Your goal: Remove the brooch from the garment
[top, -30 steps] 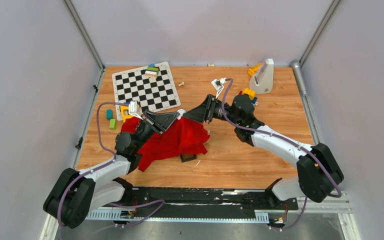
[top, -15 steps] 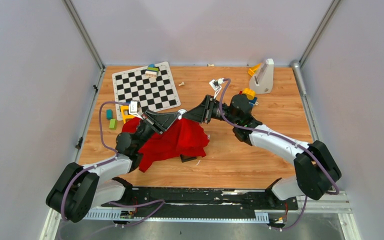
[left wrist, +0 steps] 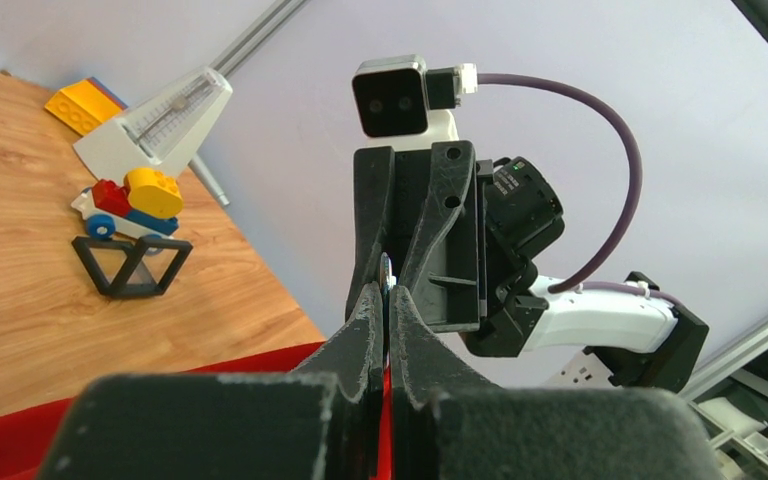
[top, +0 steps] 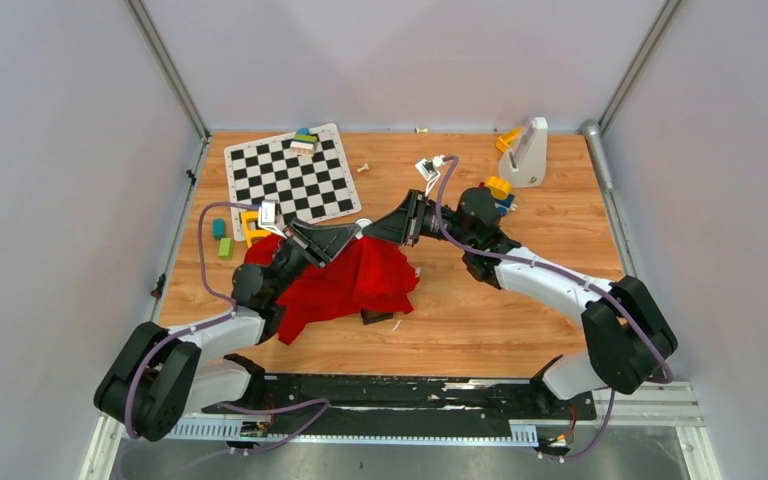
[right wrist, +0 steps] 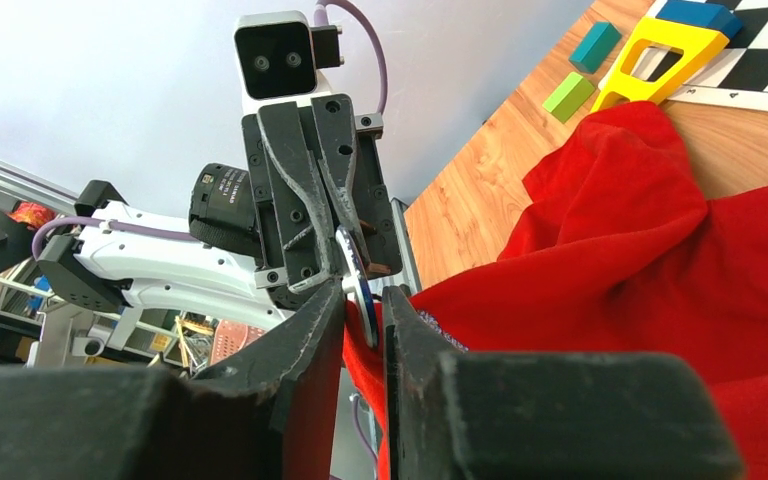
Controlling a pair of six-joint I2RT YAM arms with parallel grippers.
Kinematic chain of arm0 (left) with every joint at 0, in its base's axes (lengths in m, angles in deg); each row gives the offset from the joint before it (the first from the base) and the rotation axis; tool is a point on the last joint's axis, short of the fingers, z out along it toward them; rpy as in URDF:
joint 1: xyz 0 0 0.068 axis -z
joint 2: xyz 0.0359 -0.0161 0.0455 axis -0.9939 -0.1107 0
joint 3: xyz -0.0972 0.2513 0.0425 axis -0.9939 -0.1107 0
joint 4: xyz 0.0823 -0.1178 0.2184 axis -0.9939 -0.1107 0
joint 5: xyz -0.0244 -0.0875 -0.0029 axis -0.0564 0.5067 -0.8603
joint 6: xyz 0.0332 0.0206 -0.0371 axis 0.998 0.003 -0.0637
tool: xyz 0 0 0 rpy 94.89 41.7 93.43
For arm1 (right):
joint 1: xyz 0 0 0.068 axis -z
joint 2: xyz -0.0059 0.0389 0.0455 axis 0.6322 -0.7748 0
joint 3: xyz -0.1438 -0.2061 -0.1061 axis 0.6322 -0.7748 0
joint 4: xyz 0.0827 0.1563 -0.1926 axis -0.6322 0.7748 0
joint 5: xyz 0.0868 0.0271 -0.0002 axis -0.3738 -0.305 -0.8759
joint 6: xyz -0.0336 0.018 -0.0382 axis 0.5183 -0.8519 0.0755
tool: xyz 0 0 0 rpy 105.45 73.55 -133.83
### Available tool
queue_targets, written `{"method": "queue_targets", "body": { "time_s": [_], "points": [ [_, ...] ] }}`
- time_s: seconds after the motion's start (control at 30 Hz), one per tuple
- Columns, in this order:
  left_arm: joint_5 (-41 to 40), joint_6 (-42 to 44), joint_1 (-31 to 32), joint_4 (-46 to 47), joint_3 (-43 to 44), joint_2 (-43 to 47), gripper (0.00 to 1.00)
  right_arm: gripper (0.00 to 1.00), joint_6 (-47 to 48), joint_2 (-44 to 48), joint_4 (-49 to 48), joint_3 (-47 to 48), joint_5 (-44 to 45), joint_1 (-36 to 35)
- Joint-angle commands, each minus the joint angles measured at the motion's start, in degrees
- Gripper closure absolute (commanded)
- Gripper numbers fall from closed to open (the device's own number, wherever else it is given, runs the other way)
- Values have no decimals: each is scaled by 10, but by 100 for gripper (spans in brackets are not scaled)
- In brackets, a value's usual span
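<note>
Right claw (right wrist: 364, 300) narrowed around brooch (right wrist: 356, 272) since before.

Left of the chessboard (top: 291, 178) lie green blocks (top: 223, 238) and a yellow piece (top: 251, 222), while a metronome (top: 527, 153) stands well to its right.

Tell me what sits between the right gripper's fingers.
The brooch, a small silvery disc edge-on, sits between the right gripper's fingers, still against the red garment; the right wrist view shows it.

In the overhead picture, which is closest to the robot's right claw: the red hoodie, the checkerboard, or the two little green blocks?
From the right gripper, in the top view:
1. Red hoodie, right under it.
2. Checkerboard, back left.
3. Green blocks, far left edge.
</note>
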Motion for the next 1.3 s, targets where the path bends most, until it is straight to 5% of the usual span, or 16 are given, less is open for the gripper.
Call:
{"method": "queue_targets", "body": {
  "time_s": [0.0,0.33,0.6,0.7,0.93,1.27],
  "points": [
    [46,-16,5,76,25,-3,100,80,18,-20,36,31,18,-3],
    [67,-18,5,76,30,-4,100,85,27,-42,70,52,22,-4],
    [54,-25,5,75,21,-6,100,31,88,-1,34,26,-18,-11],
    [45,-20,4,69,17,-2,100,25,86,23,5,1,-19,-10],
    [44,-22,5,70,21,-2,100,27,67,60,-45,-55,23,-10],
    [44,-17,5,70,18,4,100,54,56,81,-91,-111,49,-10]
  ]
}}
